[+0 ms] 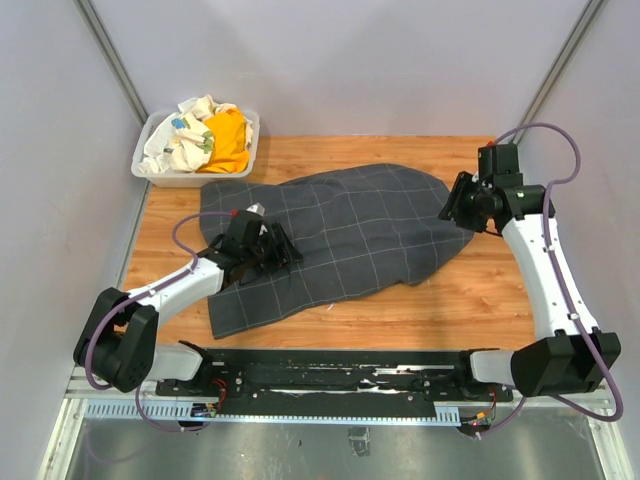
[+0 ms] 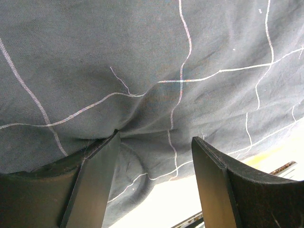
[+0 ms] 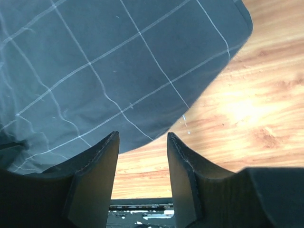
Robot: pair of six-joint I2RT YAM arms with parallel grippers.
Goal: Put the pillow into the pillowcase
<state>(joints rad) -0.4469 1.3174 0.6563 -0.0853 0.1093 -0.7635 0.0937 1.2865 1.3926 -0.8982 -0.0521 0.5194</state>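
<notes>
The dark grey pillowcase (image 1: 340,230) with a thin light grid lies spread across the middle of the wooden table (image 1: 480,290), its right part puffed up. No cream-white pillow shows in any view. My left gripper (image 1: 283,250) is low over the pillowcase's left part. In the left wrist view it (image 2: 156,137) is open, with creased pillowcase fabric (image 2: 156,61) between and beyond the jaws. My right gripper (image 1: 455,205) hovers at the pillowcase's right end. In the right wrist view it (image 3: 142,135) is open and empty, above the pillowcase's rounded edge (image 3: 95,61) and bare wood (image 3: 247,104).
A white plastic bin (image 1: 150,165) stands at the back left corner, holding a yellow cloth (image 1: 230,140) and a white patterned cloth (image 1: 185,140). Grey walls close in the table on three sides. The arm bases and a black rail (image 1: 340,375) line the near edge.
</notes>
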